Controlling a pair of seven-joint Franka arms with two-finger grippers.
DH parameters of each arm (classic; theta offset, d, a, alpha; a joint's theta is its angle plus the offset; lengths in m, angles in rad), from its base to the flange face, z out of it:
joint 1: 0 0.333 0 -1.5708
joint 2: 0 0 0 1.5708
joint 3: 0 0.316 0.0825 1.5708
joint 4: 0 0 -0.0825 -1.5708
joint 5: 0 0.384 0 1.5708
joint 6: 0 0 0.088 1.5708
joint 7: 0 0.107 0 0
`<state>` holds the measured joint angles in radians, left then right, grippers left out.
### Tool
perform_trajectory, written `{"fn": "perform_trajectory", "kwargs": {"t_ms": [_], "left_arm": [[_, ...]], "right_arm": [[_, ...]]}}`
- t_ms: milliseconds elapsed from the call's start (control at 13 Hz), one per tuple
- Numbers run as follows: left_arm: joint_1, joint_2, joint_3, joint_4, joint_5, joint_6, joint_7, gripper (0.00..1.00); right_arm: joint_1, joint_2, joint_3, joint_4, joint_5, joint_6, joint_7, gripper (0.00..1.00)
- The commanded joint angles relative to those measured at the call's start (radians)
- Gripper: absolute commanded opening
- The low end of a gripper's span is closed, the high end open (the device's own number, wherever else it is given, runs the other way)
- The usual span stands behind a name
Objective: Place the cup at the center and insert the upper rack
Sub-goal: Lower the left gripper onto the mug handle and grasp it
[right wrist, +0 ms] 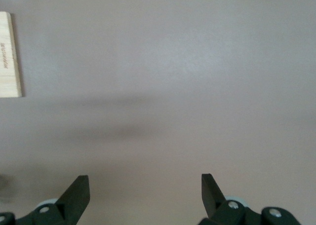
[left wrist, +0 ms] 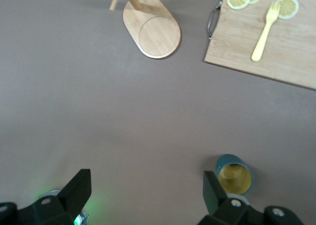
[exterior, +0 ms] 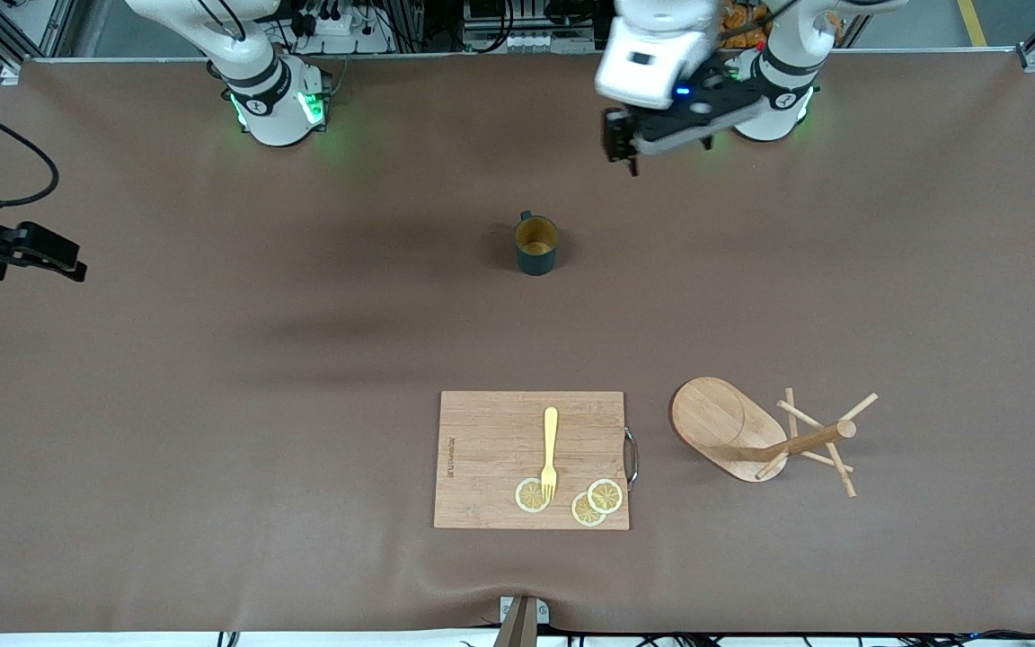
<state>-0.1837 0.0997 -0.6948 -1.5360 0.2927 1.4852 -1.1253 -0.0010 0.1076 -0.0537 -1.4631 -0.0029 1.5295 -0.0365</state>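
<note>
Fingers (left wrist: 79,188) of the left gripper (exterior: 623,144) are spread wide and empty, hanging over bare worktop (exterior: 212,431) near that arm's base; the right gripper (right wrist: 144,195), also spread and empty, waits over the right arm's end of the worktop. The cup (exterior: 536,243) stands upright mid-worktop. The upper rack (exterior: 756,434) stands upright beside the cutting board (exterior: 490,449), nearer the front camera than the cup.

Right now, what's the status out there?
Both end effectors open, empty: left high near its base, right waiting at table's edge. Cup upright, central. Upper rack standing beside cutting board. Nothing blocking.
</note>
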Motion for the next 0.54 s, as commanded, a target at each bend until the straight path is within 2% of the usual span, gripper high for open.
{"fn": "perform_trajectory", "kwargs": {"t_ms": [0, 154, 307, 461], "left_arm": [[-0.129, 0.087, -0.005, 0.014, 0.107, -0.003, -0.124, 1.00], [-0.207, 0.133, -0.005, 0.014, 0.169, -0.019, -0.192, 1.00], [-0.290, 0.166, 0.000, 0.016, 0.224, -0.092, -0.217, 1.00], [-0.304, 0.173, 0.000, 0.017, 0.230, -0.128, -0.264, 1.00]], "right_arm": [[-0.034, -0.063, 0.023, -0.068, -0.005, 0.014, -0.026, 1.00], [-0.034, -0.069, 0.023, -0.086, -0.006, 0.014, -0.025, 1.00], [-0.036, -0.075, 0.023, -0.106, -0.006, 0.017, -0.016, 1.00], [-0.039, -0.081, 0.023, -0.114, -0.006, 0.017, -0.016, 1.00]]}}
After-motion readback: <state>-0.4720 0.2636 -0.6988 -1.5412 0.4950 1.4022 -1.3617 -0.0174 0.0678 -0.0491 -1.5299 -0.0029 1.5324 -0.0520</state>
